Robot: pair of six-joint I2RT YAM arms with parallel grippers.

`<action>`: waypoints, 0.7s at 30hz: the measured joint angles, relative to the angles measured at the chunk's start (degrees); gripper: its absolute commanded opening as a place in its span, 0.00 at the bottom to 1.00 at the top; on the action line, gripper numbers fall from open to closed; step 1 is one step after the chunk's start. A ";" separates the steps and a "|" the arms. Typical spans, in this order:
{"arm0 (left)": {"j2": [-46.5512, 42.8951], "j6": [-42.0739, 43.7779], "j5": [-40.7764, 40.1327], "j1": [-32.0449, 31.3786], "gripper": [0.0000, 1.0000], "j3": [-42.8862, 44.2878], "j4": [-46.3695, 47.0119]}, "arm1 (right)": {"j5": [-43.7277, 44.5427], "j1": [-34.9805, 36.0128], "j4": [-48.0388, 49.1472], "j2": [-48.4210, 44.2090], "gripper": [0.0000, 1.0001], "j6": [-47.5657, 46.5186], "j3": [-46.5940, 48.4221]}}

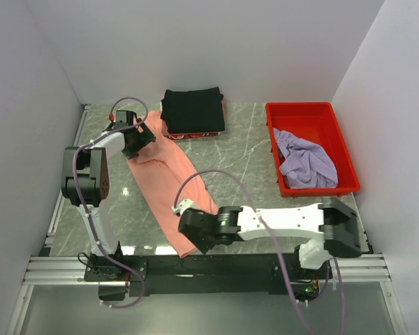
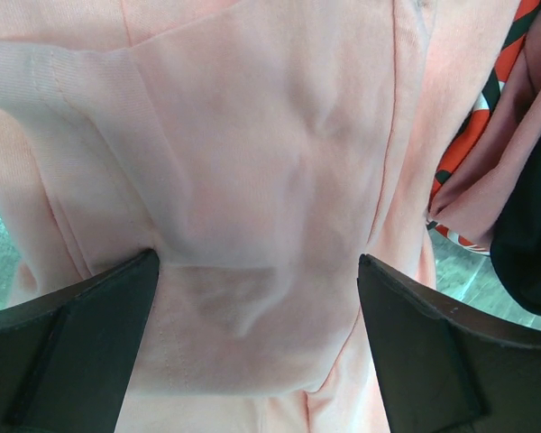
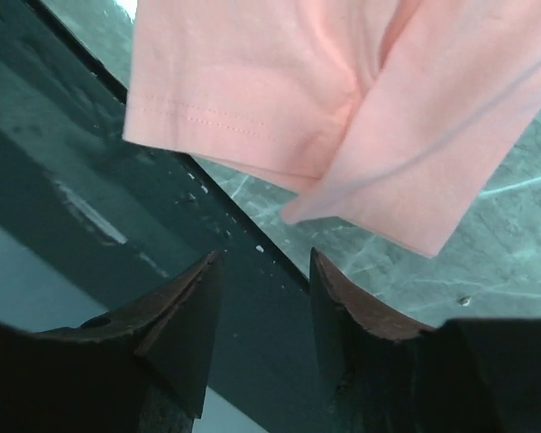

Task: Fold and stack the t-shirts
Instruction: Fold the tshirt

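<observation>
We see a grey-green table (image 1: pixel 248 157) with pale marble veining, closed in by 3 plain white walls (image 1: pixel 216 42). On its far right part stands 1 red plastic tray (image 1: pixel 300 107), rectangular with raised sides, close to the right wall and a little askew to the table's edge. Along the near edge we see a black metal rail (image 1: pixel 59 269).

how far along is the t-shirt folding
Done: black t-shirt folded at the back. In hand: salmon-pink t-shirt lies in a long strip, left gripper open over its far end, right gripper open by its near hem. Left: finish it, plus the lavender t-shirt crumpled in the red tray.
</observation>
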 measured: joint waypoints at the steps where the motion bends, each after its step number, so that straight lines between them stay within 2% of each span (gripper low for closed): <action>1: 0.00 0.00 0.13 0.02 0.99 0.02 0.00 | -1.20 -0.92 0.76 -1.97 0.52 0.00 -1.05; 6: 0.09 0.04 0.46 0.13 0.99 0.26 -0.20 | -7.17 -9.75 4.92 -9.07 0.51 0.74 -7.21; 10: 0.50 0.04 0.61 0.26 0.99 0.83 -0.63 | -8.98 -17.57 7.17 -9.03 0.50 2.23 -10.05; 21: 1.16 0.26 0.63 0.37 0.99 1.86 -1.09 | -8.28 -19.12 9.62 0.48 0.46 3.06 -10.62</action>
